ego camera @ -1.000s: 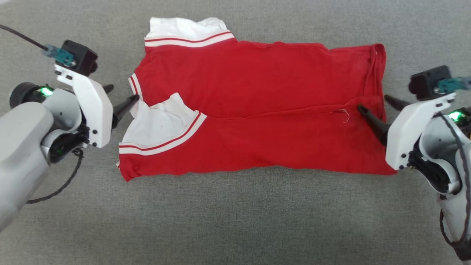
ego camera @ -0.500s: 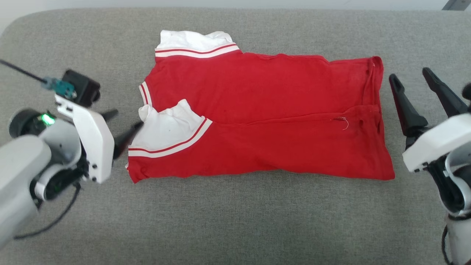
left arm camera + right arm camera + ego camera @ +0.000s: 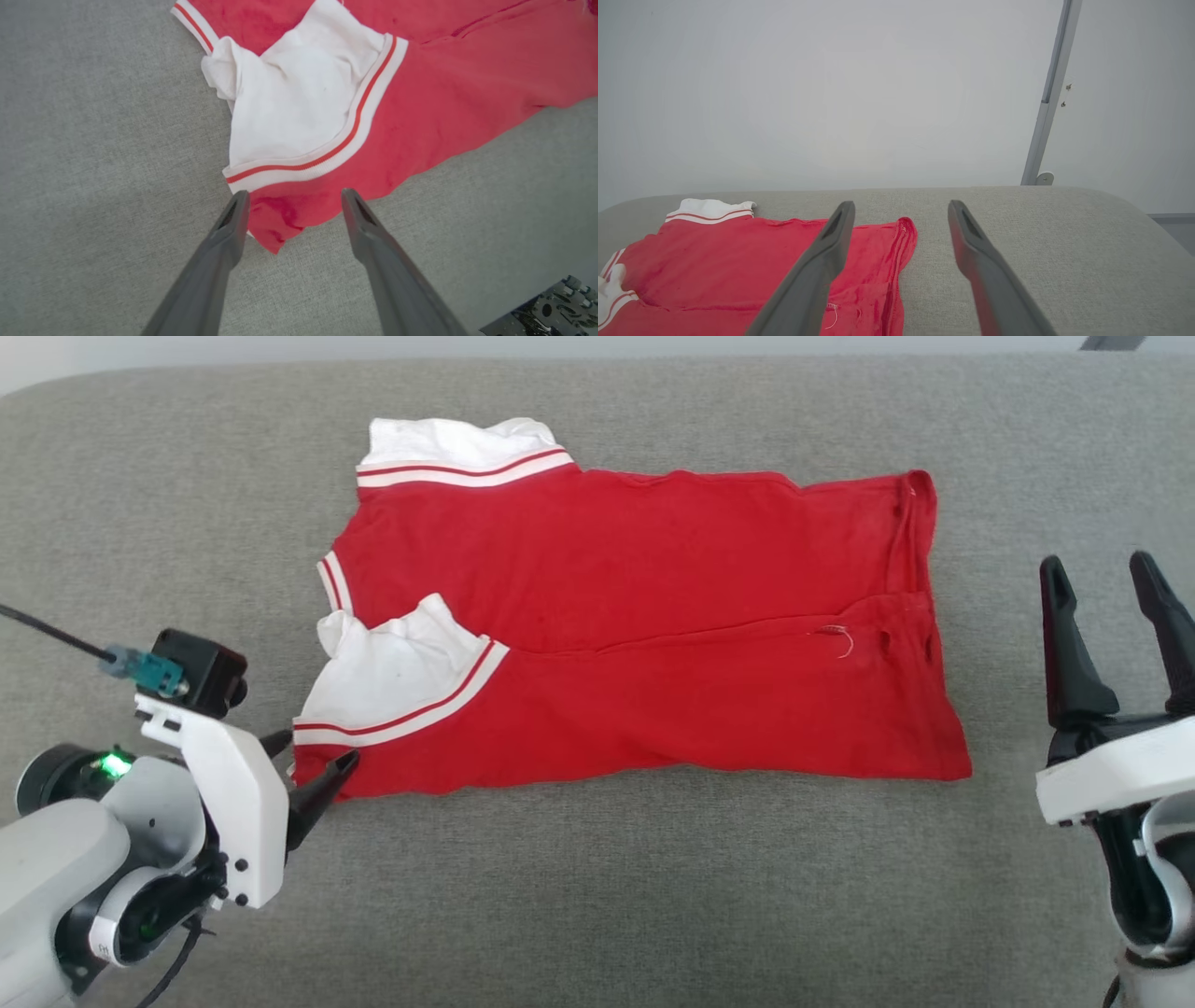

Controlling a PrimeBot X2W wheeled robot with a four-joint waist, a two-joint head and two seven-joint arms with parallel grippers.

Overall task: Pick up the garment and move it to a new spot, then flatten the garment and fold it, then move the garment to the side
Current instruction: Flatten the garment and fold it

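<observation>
The garment [image 3: 635, 616], a red shirt with white striped-trim sleeves, lies folded lengthwise on the grey cushion, back side up, one white sleeve [image 3: 397, 677] turned over its near half. My left gripper [image 3: 313, 758] is open at the garment's near left corner [image 3: 275, 228], its fingers straddling that corner just above it. My right gripper [image 3: 1102, 569] is open and empty, raised to the right of the garment's hem [image 3: 896, 261], fingers pointing away from me.
The grey upholstered surface [image 3: 597, 896] spreads wide in front of and beside the shirt. Its far edge meets a pale wall [image 3: 831, 93], with a metal post [image 3: 1048, 102] at the back right.
My left gripper moved from the collar side toward me, down to the near left corner. My right gripper pulled off the hem, lifted and moved right. The camera shifted too.
</observation>
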